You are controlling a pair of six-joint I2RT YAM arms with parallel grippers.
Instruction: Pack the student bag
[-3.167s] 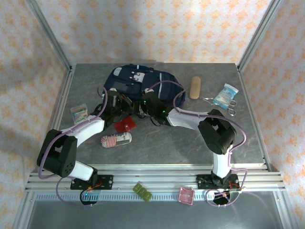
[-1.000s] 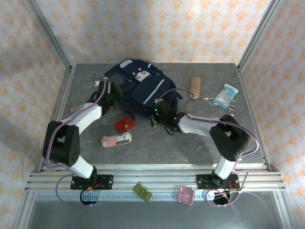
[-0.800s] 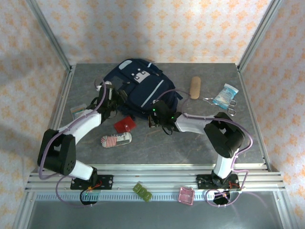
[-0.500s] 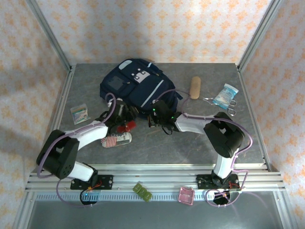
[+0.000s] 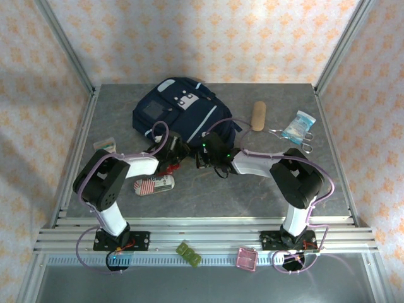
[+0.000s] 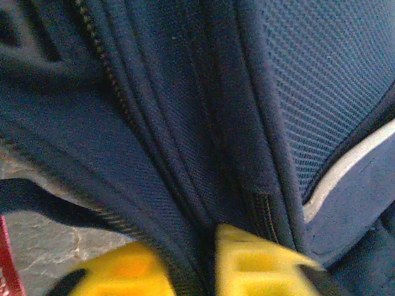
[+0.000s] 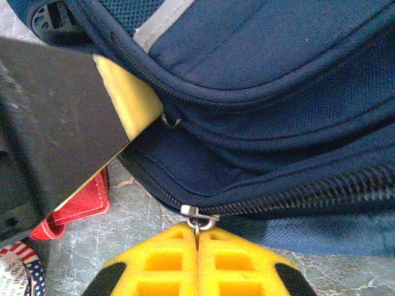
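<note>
The student bag (image 5: 180,113) was navy blue, with a pale grey stripe, light grey patches and a fine blue mesh weave. The worktop (image 5: 252,189) under it was mottled grey. In front of the bag, a pouch (image 7: 74,213) was red and a case (image 5: 153,184) was striped red and white. To the bag's right were a tan oblong (image 5: 258,115) and a pale blue packet (image 5: 297,125). The left end effector (image 6: 197,250) and right end effector (image 7: 197,237) had bright yellow fingers. The walls (image 5: 208,38) behind the bag were cream with orange floral motifs.
</note>
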